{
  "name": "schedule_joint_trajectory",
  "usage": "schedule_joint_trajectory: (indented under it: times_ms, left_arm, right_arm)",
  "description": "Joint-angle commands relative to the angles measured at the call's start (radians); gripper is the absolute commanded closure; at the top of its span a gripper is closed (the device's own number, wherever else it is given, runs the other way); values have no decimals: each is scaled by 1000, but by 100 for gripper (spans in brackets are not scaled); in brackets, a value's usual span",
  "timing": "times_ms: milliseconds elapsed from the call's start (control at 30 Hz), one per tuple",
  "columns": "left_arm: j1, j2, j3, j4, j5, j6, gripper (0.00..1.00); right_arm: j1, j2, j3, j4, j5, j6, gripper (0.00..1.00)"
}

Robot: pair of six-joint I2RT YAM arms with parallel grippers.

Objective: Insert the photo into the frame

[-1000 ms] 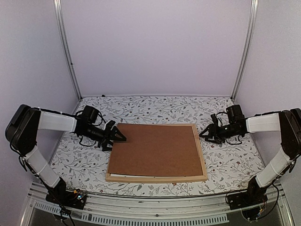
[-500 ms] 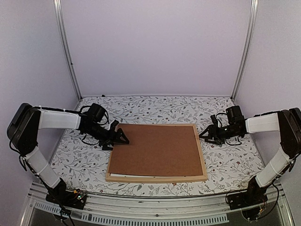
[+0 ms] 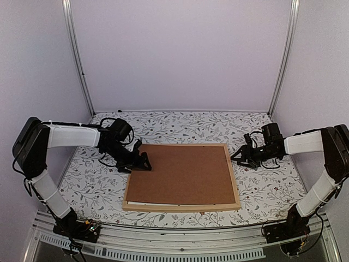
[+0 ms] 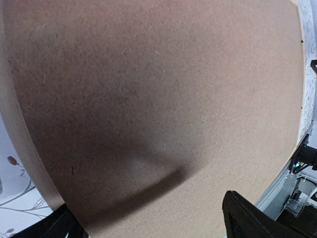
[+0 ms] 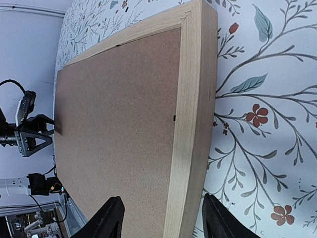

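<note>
- Thin light-wood rectangular frame (image 3: 235,185) lies face down, plain brown backing board (image 3: 182,174) inside; photo not visible, possibly beneath.
- Spread and empty: left gripper (image 3: 143,162) over the board's far-left corner; right gripper (image 3: 238,158) beside the right rail.
- Press straight down, lightly — frame may slide.

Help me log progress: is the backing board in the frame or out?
In: the backing board lies flat inside the frame, wood strips bordering it.
</note>
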Motion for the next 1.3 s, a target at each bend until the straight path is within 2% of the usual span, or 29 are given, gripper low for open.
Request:
schedule_joint_trajectory:
  times_ms: [0, 267, 500, 700, 867, 1033, 1100, 1267]
  left_arm:
    - [-25, 7, 42, -48, -109, 36, 6]
    - [-34, -4, 47, -45, -101, 25, 5]
    - [-34, -19, 26, 14, -70, -25, 5]
    - [-34, -42, -1, 95, -22, -85, 4]
    - [-36, -61, -24, 139, -32, -119, 4]
    - [-36, -74, -36, 168, -24, -140, 4]
    - [-36, -74, -38, 172, -26, -140, 4]
    - [-36, -63, -38, 180, -16, -135, 4]
  right_arm:
    - [-5, 18, 0, 18, -12, -15, 42]
    - [3, 25, -2, 18, -13, -27, 42]
    - [64, -49, -19, -72, 125, -84, 39]
    - [168, -162, -55, -153, 241, -82, 28]
    - [279, -233, -86, -210, 325, -46, 22]
    - [416, -262, -112, -258, 414, 22, 10]
    - [460, -282, -122, -275, 442, 52, 2]
    - [568, -319, -146, -316, 492, 115, 1]
